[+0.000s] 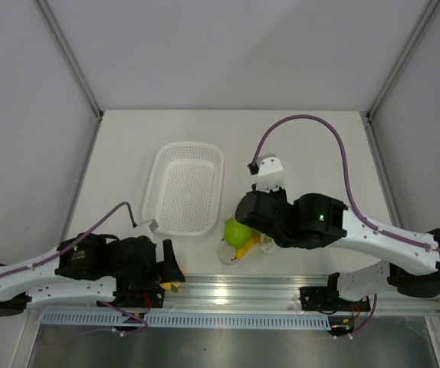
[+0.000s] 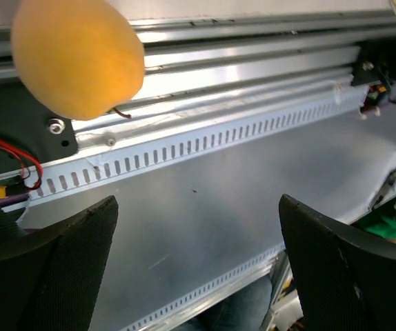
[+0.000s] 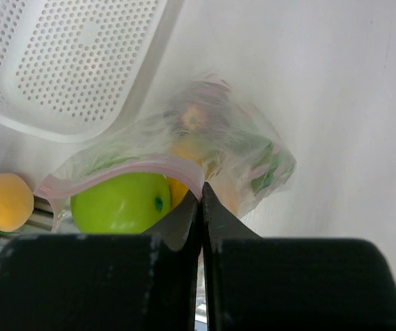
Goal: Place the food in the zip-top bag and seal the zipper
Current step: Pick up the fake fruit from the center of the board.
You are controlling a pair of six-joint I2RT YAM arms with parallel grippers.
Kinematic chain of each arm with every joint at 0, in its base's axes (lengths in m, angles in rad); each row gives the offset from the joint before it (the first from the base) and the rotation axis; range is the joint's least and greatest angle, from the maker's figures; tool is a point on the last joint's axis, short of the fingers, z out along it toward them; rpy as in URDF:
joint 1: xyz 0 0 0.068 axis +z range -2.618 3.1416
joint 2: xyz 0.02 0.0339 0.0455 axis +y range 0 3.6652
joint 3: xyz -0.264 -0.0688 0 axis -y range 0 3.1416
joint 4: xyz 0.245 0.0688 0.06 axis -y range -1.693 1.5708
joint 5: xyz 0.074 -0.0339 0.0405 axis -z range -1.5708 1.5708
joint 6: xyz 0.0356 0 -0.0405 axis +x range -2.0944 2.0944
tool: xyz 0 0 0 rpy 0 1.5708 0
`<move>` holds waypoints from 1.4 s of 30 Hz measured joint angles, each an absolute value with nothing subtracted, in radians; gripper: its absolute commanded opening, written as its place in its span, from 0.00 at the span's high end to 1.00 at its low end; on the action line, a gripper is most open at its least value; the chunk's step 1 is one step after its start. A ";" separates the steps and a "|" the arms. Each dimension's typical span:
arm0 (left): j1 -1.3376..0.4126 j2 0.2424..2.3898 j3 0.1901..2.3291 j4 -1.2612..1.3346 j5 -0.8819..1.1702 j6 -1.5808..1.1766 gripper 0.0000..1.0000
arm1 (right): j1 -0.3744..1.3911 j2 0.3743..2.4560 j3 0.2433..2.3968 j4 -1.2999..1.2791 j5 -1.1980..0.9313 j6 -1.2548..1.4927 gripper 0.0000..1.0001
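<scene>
The clear zip-top bag (image 3: 225,148) lies next to the basket with a dark red apple, an orange-yellow fruit and lettuce showing blurred inside. A lime-green fruit (image 3: 119,203) sits in its open mouth, also in the top view (image 1: 237,231). My right gripper (image 3: 201,192) is shut on the bag's pink zipper (image 3: 115,172) at the mouth's edge. The second orange-yellow fruit (image 2: 77,55) lies outside the bag on the metal rail at the table's near edge (image 3: 3,201). My left gripper (image 2: 198,265) is open and empty, above that fruit, pointing past the table edge (image 1: 172,267).
The white perforated basket (image 1: 183,188) stands empty just behind and left of the bag. A metal rail and slotted cable duct (image 2: 205,141) run along the near edge. The right arm's purple cable (image 1: 304,119) loops over the back of the table.
</scene>
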State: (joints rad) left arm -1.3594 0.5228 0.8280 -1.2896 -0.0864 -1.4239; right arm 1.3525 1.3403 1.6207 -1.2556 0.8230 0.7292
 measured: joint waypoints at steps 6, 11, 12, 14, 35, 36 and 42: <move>-1.359 0.660 0.857 -1.343 -0.201 -1.483 0.01 | 1.352 1.259 1.538 -1.237 0.814 0.721 1.00; -1.359 0.833 0.867 -1.340 -0.250 -1.504 0.00 | 1.350 1.212 1.501 -1.213 0.795 0.696 1.00; -1.358 0.855 0.857 -1.336 -0.251 -1.505 0.00 | 1.349 1.206 1.499 -1.206 0.791 0.688 1.00; -1.350 0.905 0.824 -1.330 -0.251 -1.511 0.01 | 1.347 1.198 1.498 -1.195 0.783 0.675 1.00; -1.219 0.962 0.621 -1.116 -0.276 -1.491 0.18 | 1.346 1.179 1.493 -1.183 0.718 0.633 1.00; -1.213 0.969 0.617 -1.099 -0.278 -1.479 0.23 | 1.346 1.179 1.493 -1.184 0.715 0.633 1.00; -1.206 0.953 0.604 -1.027 -0.266 -1.409 0.64 | 1.346 1.196 1.543 -1.207 0.706 0.632 1.00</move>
State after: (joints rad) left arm -1.2060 0.9535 0.6041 -1.0271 -0.2661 -1.4086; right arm 1.3457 1.1957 1.5429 -1.2072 0.7055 0.6323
